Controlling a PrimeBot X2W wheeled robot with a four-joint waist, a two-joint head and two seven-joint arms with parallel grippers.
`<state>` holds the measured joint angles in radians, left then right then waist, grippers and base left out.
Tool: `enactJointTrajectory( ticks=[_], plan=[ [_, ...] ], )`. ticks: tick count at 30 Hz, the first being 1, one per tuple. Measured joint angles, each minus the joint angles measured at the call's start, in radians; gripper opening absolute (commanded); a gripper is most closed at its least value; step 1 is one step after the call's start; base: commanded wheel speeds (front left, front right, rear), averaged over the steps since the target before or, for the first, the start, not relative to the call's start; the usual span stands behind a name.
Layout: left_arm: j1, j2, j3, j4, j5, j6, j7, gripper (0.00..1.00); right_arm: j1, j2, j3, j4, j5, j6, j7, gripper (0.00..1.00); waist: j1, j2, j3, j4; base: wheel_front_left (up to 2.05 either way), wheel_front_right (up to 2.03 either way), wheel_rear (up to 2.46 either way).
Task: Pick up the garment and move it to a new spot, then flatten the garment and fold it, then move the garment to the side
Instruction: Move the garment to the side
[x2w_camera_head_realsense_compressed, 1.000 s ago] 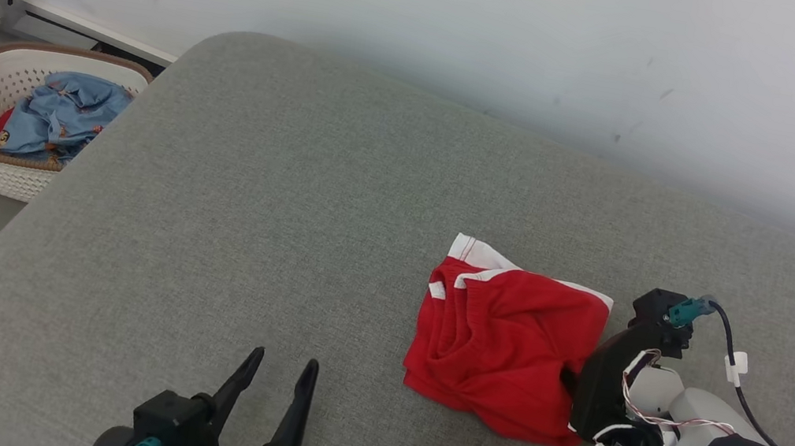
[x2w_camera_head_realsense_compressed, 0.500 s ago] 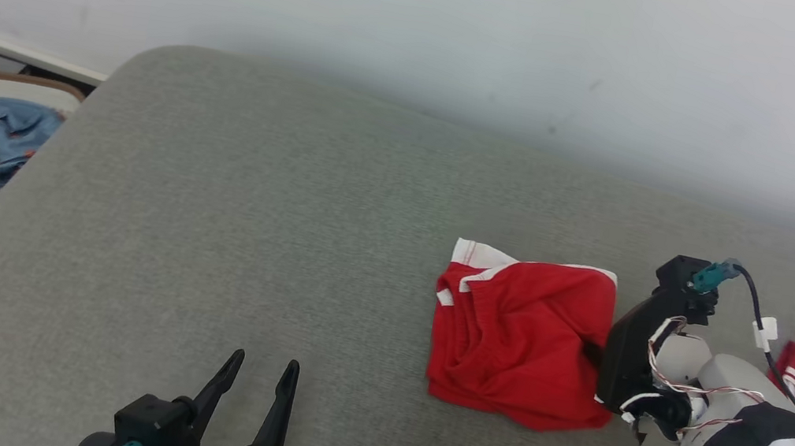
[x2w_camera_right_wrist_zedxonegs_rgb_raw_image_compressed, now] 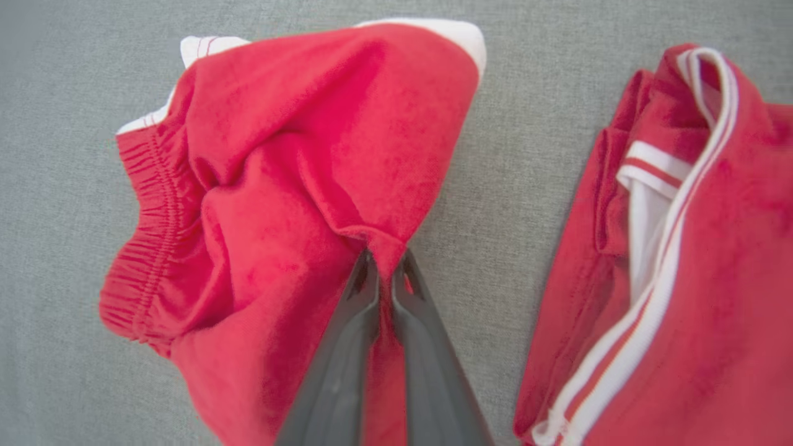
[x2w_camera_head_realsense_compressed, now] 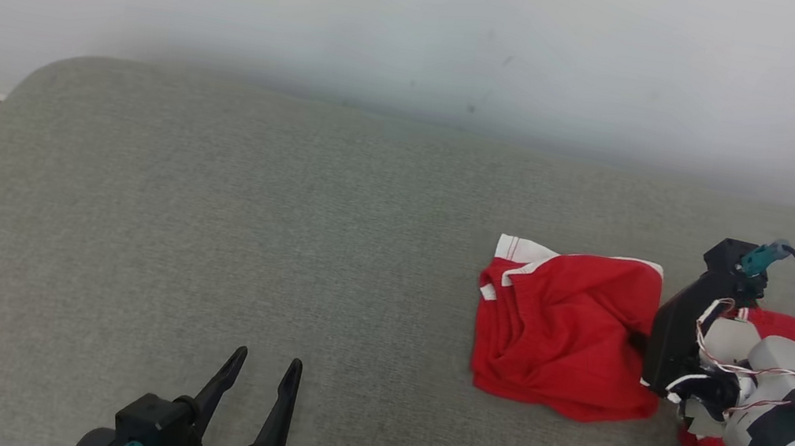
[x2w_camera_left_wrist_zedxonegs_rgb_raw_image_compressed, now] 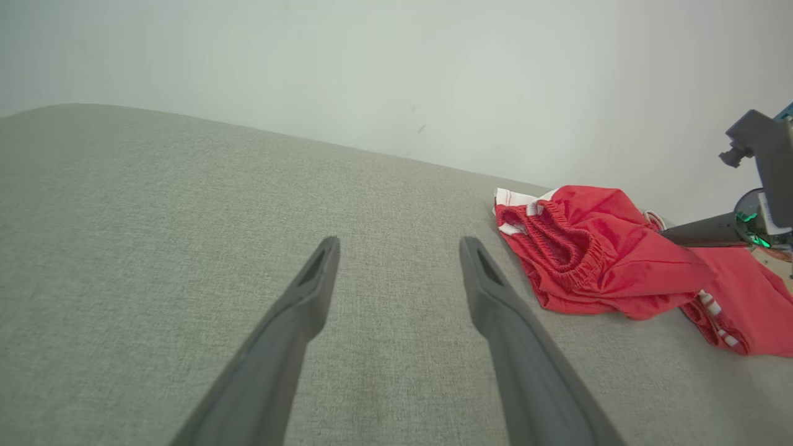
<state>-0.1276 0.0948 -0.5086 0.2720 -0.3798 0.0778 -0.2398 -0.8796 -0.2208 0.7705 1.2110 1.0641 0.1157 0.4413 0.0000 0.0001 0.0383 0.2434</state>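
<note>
One garment [x2w_camera_head_realsense_compressed: 563,337], edge pinched in right gripper [x2w_camera_right_wrist_zedxonegs_rgb_raw_image_compressed: 384,259]

Red garment [x2w_camera_head_realsense_compressed: 563,337], white-trimmed, lies bunched on the grey cushion [x2w_camera_head_realsense_compressed: 245,231]

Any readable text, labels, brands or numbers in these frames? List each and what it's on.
None readable. The red shorts carry only plain white trim, the second red garment only white stripes; the grey cushion and wall bear no print.
</note>
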Motion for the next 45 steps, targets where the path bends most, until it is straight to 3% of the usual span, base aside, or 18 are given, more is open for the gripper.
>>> enactJointTrajectory(
  ticks=[22,45],
  plan=[
    [-0.021,0.005,-0.013,-0.023,0.010,-0.002,0.006,1.00,-0.092,-0.111,0.016,0.018,-0.020,0.007,0.074,0.00,0.0000,0.0000,0.060,-0.118,0.00,0.00,0.00],
    [-0.046,0.009,-0.016,-0.022,0.012,-0.009,0.019,1.00,-0.153,-0.227,0.053,0.048,-0.069,-0.003,0.157,0.00,0.0000,0.0001,0.104,-0.143,0.00,0.00,0.00]
  ],
)
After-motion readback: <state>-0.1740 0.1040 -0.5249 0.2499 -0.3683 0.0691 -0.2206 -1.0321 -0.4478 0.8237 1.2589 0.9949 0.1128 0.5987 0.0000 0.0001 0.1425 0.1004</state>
